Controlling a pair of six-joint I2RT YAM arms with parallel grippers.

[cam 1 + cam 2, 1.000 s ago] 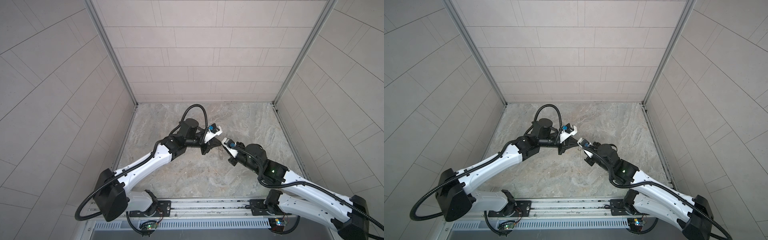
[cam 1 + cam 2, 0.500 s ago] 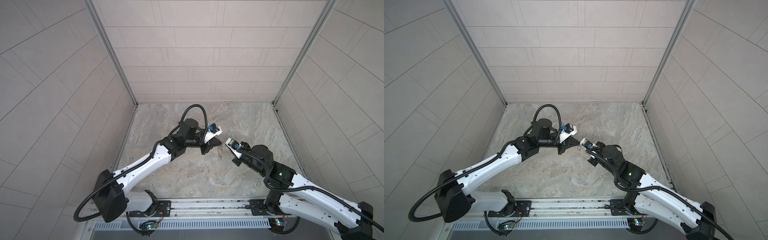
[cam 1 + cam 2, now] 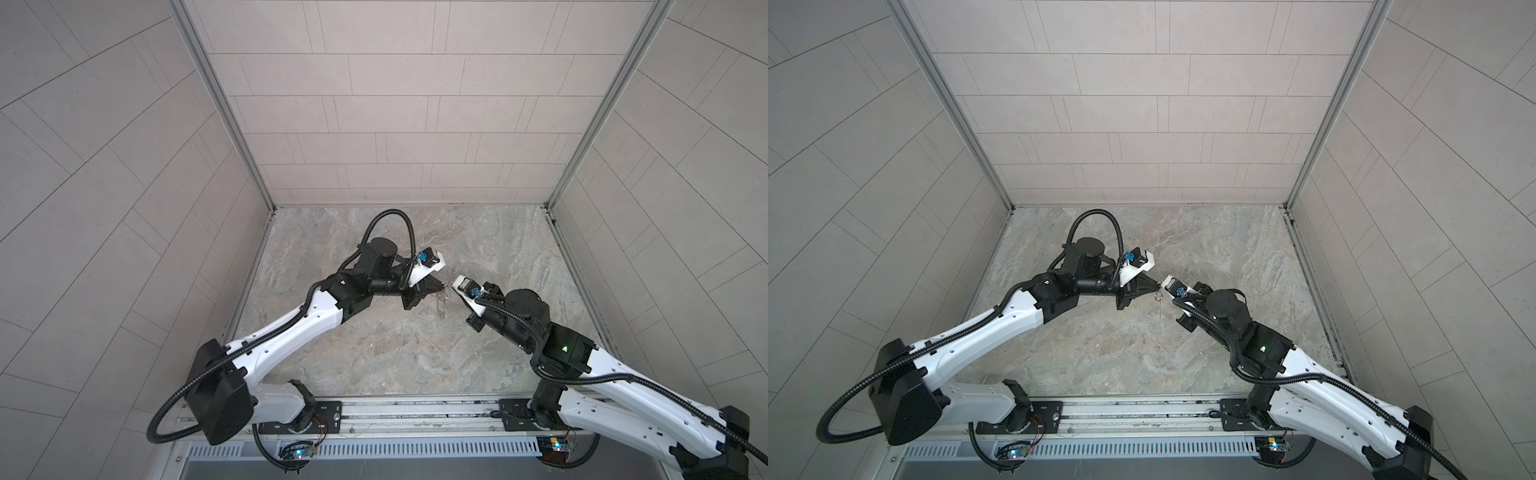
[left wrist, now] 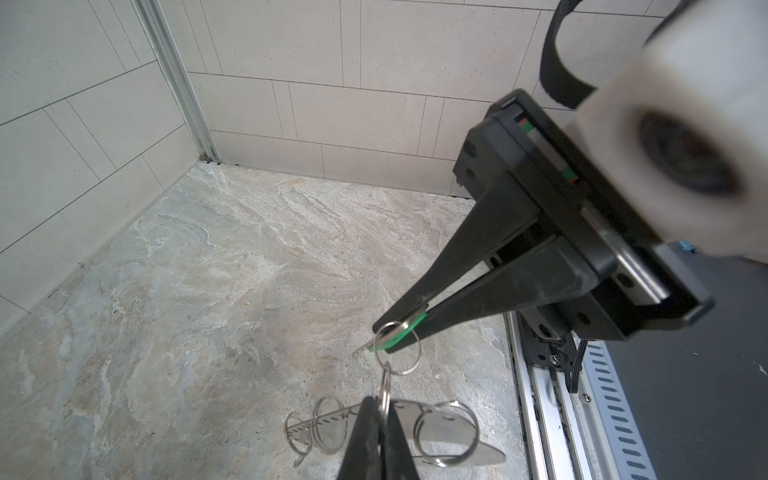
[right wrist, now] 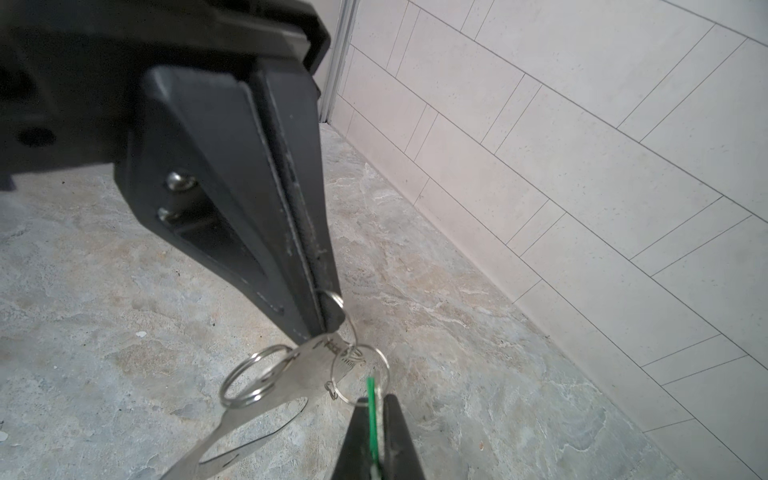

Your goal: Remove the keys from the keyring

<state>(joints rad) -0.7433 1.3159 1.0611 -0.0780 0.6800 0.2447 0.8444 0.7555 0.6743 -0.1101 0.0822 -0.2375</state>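
Mid-counter (image 3: pixel 374 353), I see both arms meeting. The left gripper (image 5: pixel 326 320) sits at 9 o'clock of the keyring (image 4: pixel 457 440), jaws clamped on a wire loop (image 4: pixel 386 384), and the plate hangs from that loop. The right gripper (image 4: pixel 384 332) is at 3 o'clock, jaws pinched on the green key (image 5: pixel 371 411). The key's own ring is linked to that loop, so the key isn't off yet.
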